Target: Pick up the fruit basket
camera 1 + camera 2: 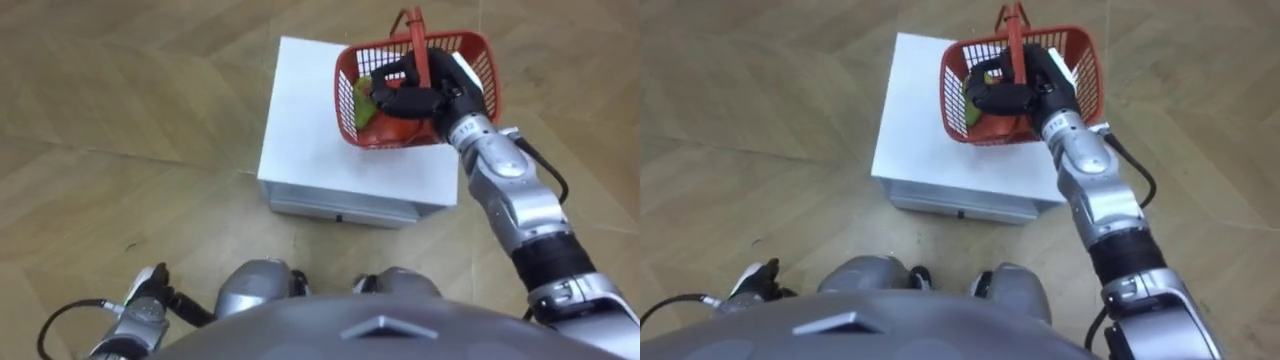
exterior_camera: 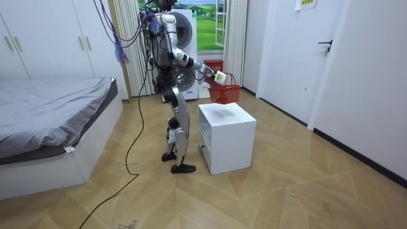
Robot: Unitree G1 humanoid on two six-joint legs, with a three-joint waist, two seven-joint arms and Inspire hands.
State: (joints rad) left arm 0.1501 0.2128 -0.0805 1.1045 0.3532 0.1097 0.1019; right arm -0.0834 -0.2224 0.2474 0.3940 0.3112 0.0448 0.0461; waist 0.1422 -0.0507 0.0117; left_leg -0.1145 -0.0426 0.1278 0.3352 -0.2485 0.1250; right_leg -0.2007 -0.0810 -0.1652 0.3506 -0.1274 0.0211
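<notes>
The right hand (image 1: 420, 95) is clenched round the handle of the red plastic mesh fruit basket (image 1: 482, 62), holding it just above the far right corner of the white box-shaped cabinet (image 1: 310, 140). The left hand (image 1: 148, 292) hangs low at the robot's side.

1 red basket (image 1: 470, 55) with 1 handle (image 1: 414, 22), above the far right corner of 1 white cabinet (image 1: 310, 130) — which has 1 drawer (image 1: 340, 210). In the basket: 1 green fruit (image 1: 362, 92) and 1 reddish-orange piece (image 1: 385, 128); any more cannot be told. 2 hands — 1 right hand (image 1: 425, 90), 1 left hand (image 1: 150, 290). 1 bed (image 2: 44, 108).
</notes>
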